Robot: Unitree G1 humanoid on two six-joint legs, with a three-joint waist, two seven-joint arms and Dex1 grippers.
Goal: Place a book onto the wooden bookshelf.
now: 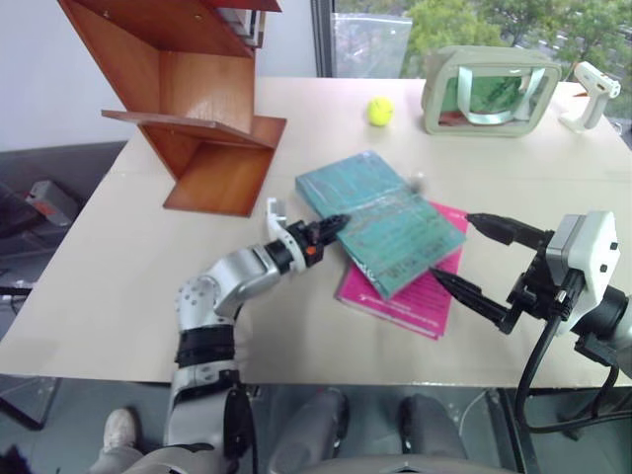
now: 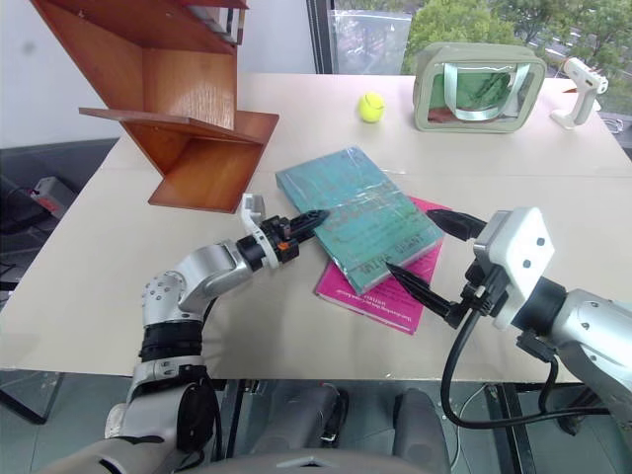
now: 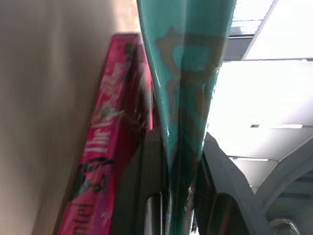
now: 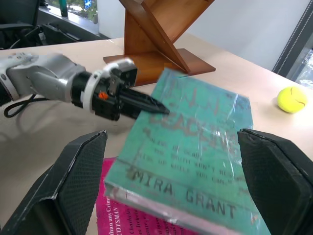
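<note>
With its edge pinched by the left claw [image 1: 331, 229], book [image 1: 380, 219] tilts off the pink book [image 1: 400, 296]; right claw [image 1: 472, 259], jaws apart, waits beside the book.

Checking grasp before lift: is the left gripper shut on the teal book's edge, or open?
Shut on it. The left gripper pinches the near-left edge of the thin teal rectangular book, which tilts up off the magenta-pink book.

Bright, even daylight from the window [image 1: 474, 20] behind the table [image 1: 99, 257]. Soft, faint shadows. Left wrist view blurred; ceiling lights [image 3: 274, 98] blown out there.
</note>
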